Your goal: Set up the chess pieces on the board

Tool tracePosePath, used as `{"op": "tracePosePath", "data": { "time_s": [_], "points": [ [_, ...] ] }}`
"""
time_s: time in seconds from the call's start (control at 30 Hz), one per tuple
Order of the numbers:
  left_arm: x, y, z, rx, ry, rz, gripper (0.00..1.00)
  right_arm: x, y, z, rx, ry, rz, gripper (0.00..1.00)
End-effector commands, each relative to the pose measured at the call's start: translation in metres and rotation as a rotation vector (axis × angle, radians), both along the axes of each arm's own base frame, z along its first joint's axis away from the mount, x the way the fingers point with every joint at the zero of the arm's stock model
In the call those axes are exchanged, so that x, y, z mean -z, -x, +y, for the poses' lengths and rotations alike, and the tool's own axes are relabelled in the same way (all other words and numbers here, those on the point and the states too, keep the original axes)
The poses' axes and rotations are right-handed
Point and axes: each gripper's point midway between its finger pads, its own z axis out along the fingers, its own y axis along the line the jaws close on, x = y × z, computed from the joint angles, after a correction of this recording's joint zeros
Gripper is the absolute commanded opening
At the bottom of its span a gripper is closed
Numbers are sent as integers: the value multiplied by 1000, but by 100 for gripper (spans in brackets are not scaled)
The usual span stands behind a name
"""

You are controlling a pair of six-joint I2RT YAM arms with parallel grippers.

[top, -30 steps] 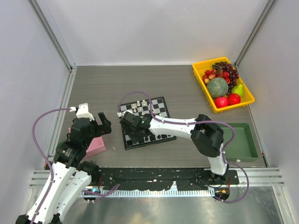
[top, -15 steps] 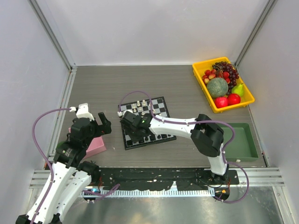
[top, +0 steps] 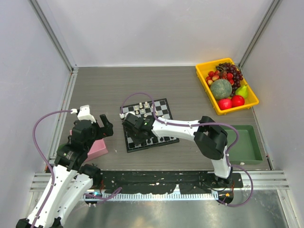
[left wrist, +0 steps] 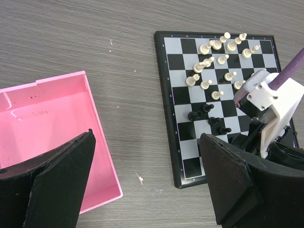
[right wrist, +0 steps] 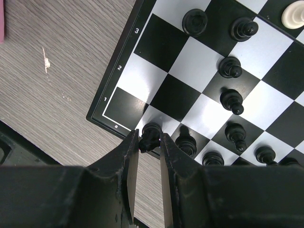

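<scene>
Your right gripper (right wrist: 148, 138) has its jaws clamped on a black chess piece (right wrist: 152, 131), pinched directly between them at the near edge of the board (right wrist: 137, 78), one square in from the corner. Whether its base rests on the board cannot be told. Just right of the jaws, black pieces (right wrist: 186, 142) line the near rank; beyond the jaws more stand singly on their squares, and a white piece (right wrist: 290, 15) shows far right. Your left gripper (left wrist: 147, 137) has its jaws wide apart, holding nothing, above bare table (left wrist: 133, 95). The pink box (left wrist: 47, 123) lies left of those jaws, partly beneath them; the board lies right of them and beyond, white pieces (left wrist: 204, 48) on its far half
</scene>
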Motion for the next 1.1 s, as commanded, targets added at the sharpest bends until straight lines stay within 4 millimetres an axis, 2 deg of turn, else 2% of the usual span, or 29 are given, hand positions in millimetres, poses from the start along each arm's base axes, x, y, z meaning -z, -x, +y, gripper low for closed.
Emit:
{"op": "tracePosePath", "data": {
  "time_s": [0.0,0.47,0.63,0.73,0.93,1.07],
  "points": [
    [-6,-3,2,-8,-5,-27,99,-6,-2,4,8,-16,-7,21],
    [-4,-2,3,-10,-8,-25,99,5,-1,3,9,7,0,22],
    [-4,-2,4,-14,-9,-25,99,6,-1,3,8,10,2,25],
    [-5,-2,4,-16,-9,-27,99,-1,-3,5,9,-4,-12,32],
    [-9,-1,7,-31,-7,-43,99,-29,-9,15,0,-62,-48,46],
    [-13,0,11,-53,-6,-58,99,-48,-16,23,-5,-99,-85,50]
  ]
}}
